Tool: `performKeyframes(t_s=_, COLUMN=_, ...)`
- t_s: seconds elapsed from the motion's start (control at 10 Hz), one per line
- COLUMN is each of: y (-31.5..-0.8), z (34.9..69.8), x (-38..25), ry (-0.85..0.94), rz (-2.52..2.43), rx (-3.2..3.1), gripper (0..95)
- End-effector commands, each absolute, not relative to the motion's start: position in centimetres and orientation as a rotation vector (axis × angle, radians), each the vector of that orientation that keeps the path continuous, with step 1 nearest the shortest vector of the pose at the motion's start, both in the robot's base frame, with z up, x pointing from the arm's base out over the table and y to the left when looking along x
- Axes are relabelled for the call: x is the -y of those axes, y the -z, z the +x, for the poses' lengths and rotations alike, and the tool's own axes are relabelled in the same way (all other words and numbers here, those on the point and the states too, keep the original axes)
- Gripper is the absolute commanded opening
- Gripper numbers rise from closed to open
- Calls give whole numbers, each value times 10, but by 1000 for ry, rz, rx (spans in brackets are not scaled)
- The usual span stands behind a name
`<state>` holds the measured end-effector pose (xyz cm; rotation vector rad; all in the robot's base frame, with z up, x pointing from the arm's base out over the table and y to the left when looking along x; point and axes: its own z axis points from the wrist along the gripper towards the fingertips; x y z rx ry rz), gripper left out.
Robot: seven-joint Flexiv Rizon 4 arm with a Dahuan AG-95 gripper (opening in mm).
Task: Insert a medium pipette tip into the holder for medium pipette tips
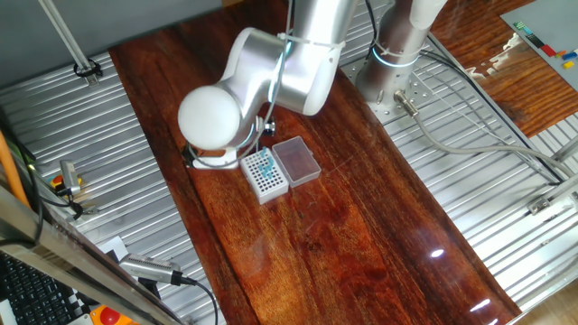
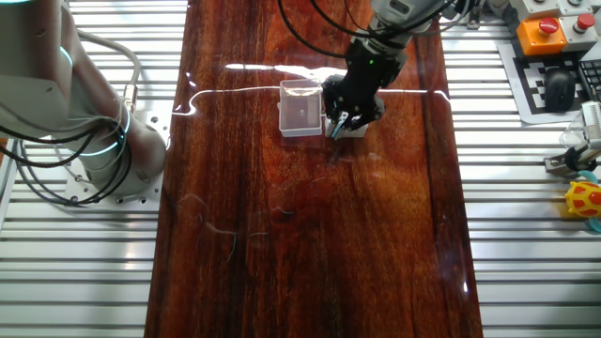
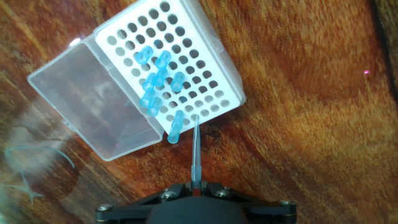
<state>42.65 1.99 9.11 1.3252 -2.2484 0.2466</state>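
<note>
In the hand view my gripper is shut on the medium pipette tip, a thin pale tip that points up from the jaws. Its narrow end sits at a hole near the front edge of the holder, a white block with a grid of dark holes and several teal tips. The holder also shows in one fixed view, just below the arm's hand. In the other fixed view the gripper hangs over the holder and hides most of it.
A clear, pinkish translucent box lies against the holder's side; it shows in both fixed views. The arm's base stands beside the table's long side. Ribbed metal surfaces flank the wooden table.
</note>
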Motion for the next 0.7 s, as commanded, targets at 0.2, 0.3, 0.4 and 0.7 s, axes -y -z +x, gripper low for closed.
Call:
performKeyframes(t_s=0.2, y=-92, z=427, x=-19, ry=-213, rz=1326, rx=2288, gripper=760)
performKeyframes(t_s=0.3, y=-92, z=426, x=-19, ry=-203, rz=1326, rx=2297, gripper=760)
performKeyframes(t_s=0.4, y=-93, z=426, x=-19, ry=-197, rz=1327, rx=2303, gripper=760)
performKeyframes(t_s=0.7, y=-95, z=424, x=-15, ry=-151, rz=1340, rx=2326, gripper=760)
